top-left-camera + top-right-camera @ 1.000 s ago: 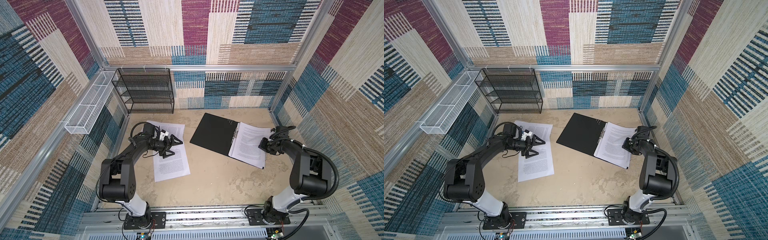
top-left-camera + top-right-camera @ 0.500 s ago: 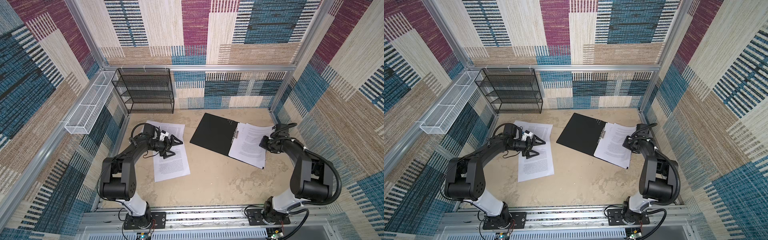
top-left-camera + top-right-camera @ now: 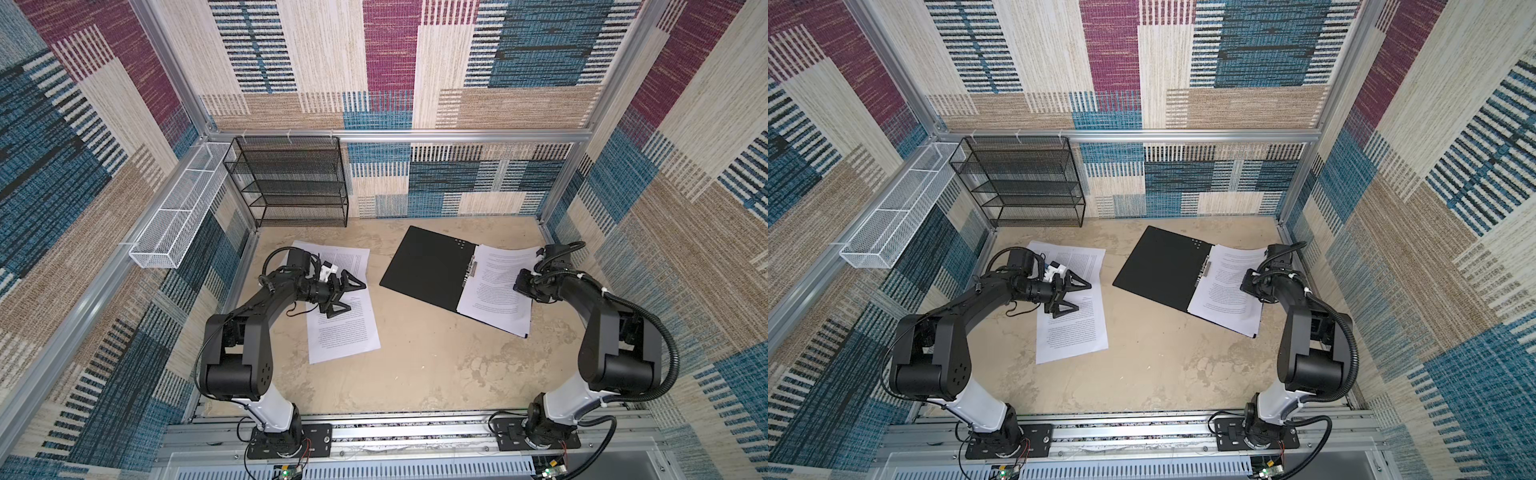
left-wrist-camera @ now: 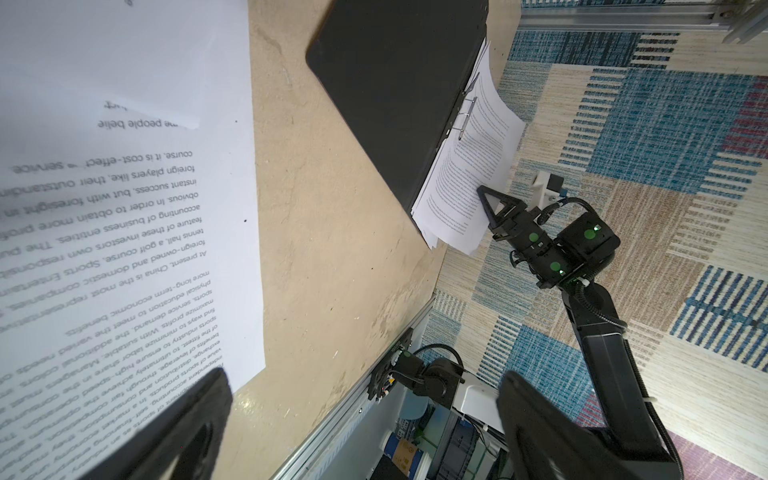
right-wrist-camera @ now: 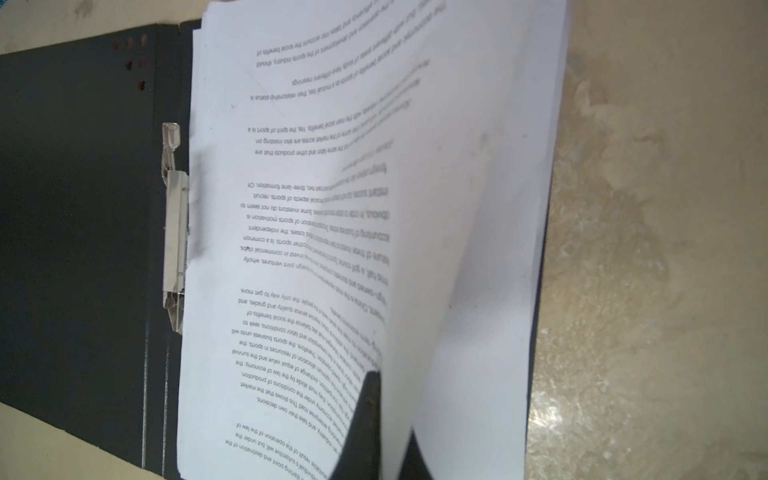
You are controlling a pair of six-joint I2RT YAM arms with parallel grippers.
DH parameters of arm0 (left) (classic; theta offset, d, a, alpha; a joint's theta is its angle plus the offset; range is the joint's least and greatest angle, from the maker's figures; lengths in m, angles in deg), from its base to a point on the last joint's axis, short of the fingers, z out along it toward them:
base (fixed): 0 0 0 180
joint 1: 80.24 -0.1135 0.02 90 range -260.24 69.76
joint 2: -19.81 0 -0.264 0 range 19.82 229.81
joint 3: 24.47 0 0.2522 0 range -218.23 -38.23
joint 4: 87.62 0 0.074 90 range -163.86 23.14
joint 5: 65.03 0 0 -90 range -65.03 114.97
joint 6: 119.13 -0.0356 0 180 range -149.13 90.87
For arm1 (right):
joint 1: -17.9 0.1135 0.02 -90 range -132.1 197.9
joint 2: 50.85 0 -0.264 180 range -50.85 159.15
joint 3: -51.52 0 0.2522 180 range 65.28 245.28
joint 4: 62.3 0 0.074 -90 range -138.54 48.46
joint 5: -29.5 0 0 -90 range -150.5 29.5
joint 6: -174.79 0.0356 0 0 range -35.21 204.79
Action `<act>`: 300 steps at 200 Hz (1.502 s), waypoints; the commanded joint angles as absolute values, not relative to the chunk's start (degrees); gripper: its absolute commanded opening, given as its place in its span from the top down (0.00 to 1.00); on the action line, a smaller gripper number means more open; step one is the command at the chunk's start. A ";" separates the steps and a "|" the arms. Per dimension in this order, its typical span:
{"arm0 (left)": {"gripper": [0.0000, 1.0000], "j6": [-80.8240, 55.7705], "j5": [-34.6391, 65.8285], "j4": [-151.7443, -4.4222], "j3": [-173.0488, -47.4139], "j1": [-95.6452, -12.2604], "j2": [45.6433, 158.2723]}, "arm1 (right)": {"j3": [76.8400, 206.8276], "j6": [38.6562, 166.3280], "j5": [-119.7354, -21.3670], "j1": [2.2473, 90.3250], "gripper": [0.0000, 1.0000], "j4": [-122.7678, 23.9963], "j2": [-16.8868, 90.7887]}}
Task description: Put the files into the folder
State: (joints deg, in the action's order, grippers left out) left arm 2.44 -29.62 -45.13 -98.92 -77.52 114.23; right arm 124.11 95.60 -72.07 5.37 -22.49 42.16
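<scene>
Two files (image 3: 343,328) lie apart from folder (image 3: 424,266), bare table (image 3: 415,361) between.

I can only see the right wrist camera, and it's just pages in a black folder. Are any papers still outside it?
Observer: Yes. At least two loose sheets lie overlapping on the table, left of the folder in both top views.
Operator: Is the other claw grabbing them?
Observer: No. The left claw is wide open over them and holds nothing.
Operator: What's at the back?
Observer: A black wire rack stands against the back wall, left of the folder and apart from it.
</scene>
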 commanded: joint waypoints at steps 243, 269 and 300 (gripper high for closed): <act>0.00 3.39 -31.17 -45.83 -98.83 -78.13 115.90 | 127.04 90.97 -63.44 9.69 0.86 -19.52 45.07; 0.00 3.72 -31.45 -46.27 -98.61 -78.22 116.05 | 126.22 90.81 -62.78 9.74 0.85 -19.71 44.51; 0.00 3.87 -31.52 -46.45 -98.50 -78.22 116.14 | 126.00 90.59 -62.52 9.77 0.80 -19.71 44.34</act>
